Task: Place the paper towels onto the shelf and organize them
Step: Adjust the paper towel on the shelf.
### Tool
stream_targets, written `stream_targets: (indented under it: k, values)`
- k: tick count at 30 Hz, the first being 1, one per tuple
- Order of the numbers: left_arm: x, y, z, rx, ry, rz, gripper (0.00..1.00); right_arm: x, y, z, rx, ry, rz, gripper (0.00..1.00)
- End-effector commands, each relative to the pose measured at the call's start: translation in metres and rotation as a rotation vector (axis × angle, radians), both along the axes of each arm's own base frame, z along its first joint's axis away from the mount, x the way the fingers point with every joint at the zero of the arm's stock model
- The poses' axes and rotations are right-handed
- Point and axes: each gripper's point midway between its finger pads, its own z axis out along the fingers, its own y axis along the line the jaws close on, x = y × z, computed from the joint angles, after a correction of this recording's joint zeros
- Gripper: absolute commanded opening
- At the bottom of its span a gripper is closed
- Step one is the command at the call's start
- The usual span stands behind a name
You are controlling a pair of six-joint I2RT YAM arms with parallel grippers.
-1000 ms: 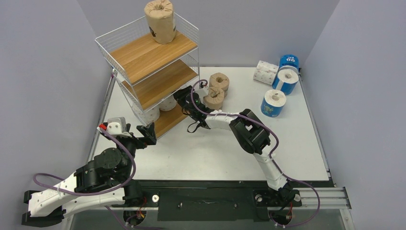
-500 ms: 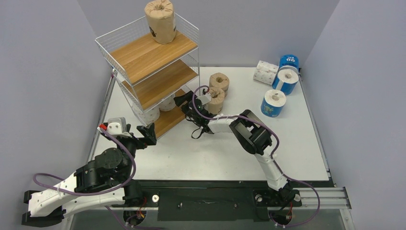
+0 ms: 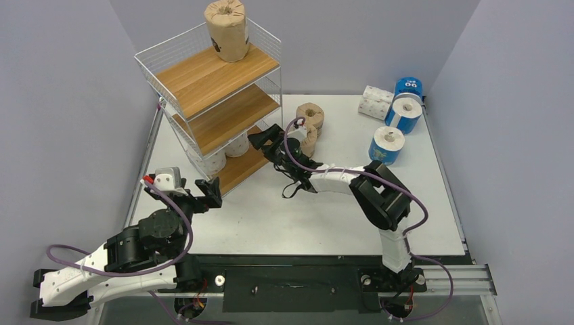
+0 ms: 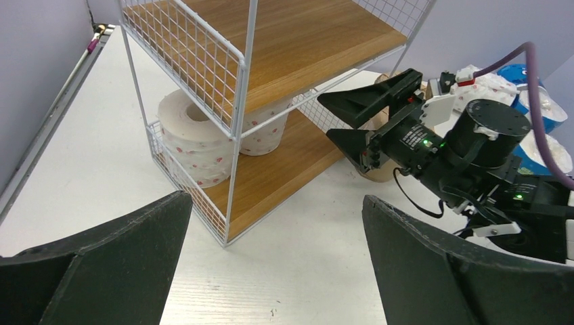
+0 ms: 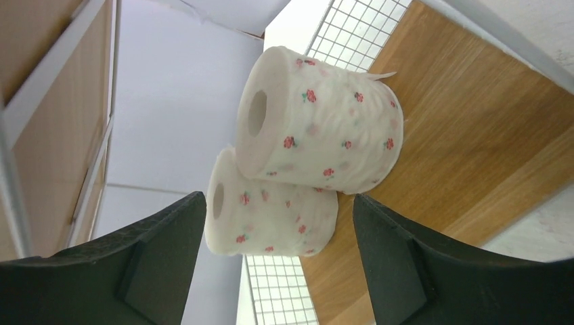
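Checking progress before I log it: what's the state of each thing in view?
Shelf: upright.
Top brown roll: upright, top tier.
Patterned rolls: two upright, bottom tier.
Loose brown rolls: two, unshelved.
Blue rolls: three, unshelved.
Far white roll: lying down, unshelved.
Left gripper: open, empty.
Right gripper: open, empty.

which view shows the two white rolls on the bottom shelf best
Right wrist: both white rolls fill the frame unobstructed, flower print and core holes plain. Left wrist sees them behind the shelf mesh. In the top view its boards hide most of them.
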Motion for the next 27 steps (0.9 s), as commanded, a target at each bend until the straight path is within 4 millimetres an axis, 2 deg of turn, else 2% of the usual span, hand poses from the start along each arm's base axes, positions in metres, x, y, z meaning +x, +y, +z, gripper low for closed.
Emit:
stream_targets:
  k: [1, 4, 5, 6, 7, 8, 9, 10, 11, 12, 13, 14, 15, 16, 17, 18, 19, 21, 23, 26, 27]
  values:
    - [-0.003, -0.004, 0.008, -0.034, 0.018, -0.03, 0.97, -0.021, -0.01, 0.03, -0.01, -0.084, 0.063, 0.76]
    - [-0.004, -0.008, 0.004, -0.021, 0.034, -0.054, 0.97, -0.039, -0.024, 0.027, -0.064, -0.095, 0.088, 0.76]
    - [-0.004, -0.011, 0.002, -0.011, 0.041, -0.059, 0.97, -0.046, -0.029, 0.018, -0.088, -0.086, 0.096, 0.76]
    - [-0.004, -0.014, 0.001, -0.006, 0.047, -0.074, 0.97, -0.051, -0.033, 0.025, -0.106, -0.104, 0.102, 0.76]
    - [-0.004, -0.017, -0.001, 0.006, 0.053, -0.08, 0.97, -0.059, -0.04, 0.013, -0.15, -0.096, 0.112, 0.76]
    - [-0.005, -0.021, -0.002, 0.011, 0.059, -0.096, 0.97, -0.063, -0.044, 0.024, -0.149, -0.115, 0.113, 0.76]
    - [-0.004, -0.025, -0.005, 0.025, 0.066, -0.102, 0.97, -0.07, -0.051, 0.013, -0.195, -0.106, 0.121, 0.76]
    - [-0.004, -0.029, -0.005, 0.026, 0.071, -0.117, 0.97, -0.075, -0.057, 0.022, -0.203, -0.119, 0.12, 0.76]
    - [-0.004, -0.033, -0.007, 0.041, 0.078, -0.125, 0.97, -0.08, -0.065, 0.012, -0.257, -0.114, 0.128, 0.76]
    - [-0.004, -0.037, -0.008, 0.041, 0.082, -0.14, 0.97, -0.084, -0.072, 0.026, -0.263, -0.137, 0.117, 0.76]
    - [-0.004, -0.041, -0.01, 0.052, 0.086, -0.149, 0.97, -0.09, -0.081, 0.016, -0.329, -0.131, 0.126, 0.76]
    - [-0.004, -0.045, -0.009, 0.046, 0.088, -0.165, 0.97, -0.094, -0.09, 0.028, -0.342, -0.152, 0.112, 0.76]
    - [-0.004, -0.048, -0.01, 0.052, 0.089, -0.172, 0.97, -0.099, -0.1, 0.017, -0.415, -0.127, 0.121, 0.76]
    - [-0.005, -0.052, -0.009, 0.044, 0.088, -0.187, 0.97, -0.1, -0.111, 0.025, -0.441, -0.131, 0.095, 0.76]
    - [-0.004, -0.054, -0.009, 0.047, 0.087, -0.195, 0.97, -0.104, -0.123, 0.014, -0.525, -0.096, 0.099, 0.77]
    - [-0.005, -0.058, -0.008, 0.034, 0.083, -0.209, 0.97, -0.103, -0.136, 0.021, -0.554, -0.096, 0.061, 0.78]
    - [-0.005, -0.061, -0.008, 0.035, 0.082, -0.217, 0.97, -0.107, -0.149, 0.011, -0.626, -0.056, 0.054, 0.79]
    - [-0.004, -0.069, -0.008, 0.026, 0.078, -0.235, 0.97, -0.11, -0.175, 0.016, -0.695, -0.043, -0.004, 0.81]
    - [-0.004, -0.078, -0.01, 0.025, 0.08, -0.256, 0.97, -0.11, -0.198, 0.019, -0.742, -0.028, -0.075, 0.83]
    - [-0.003, -0.097, -0.015, 0.027, 0.086, -0.297, 0.97, -0.104, -0.235, 0.021, -0.762, 0.012, -0.226, 0.95]
    - [-0.004, -0.103, -0.017, 0.029, 0.092, -0.319, 0.97, -0.105, -0.237, 0.021, -0.735, 0.027, -0.225, 0.97]
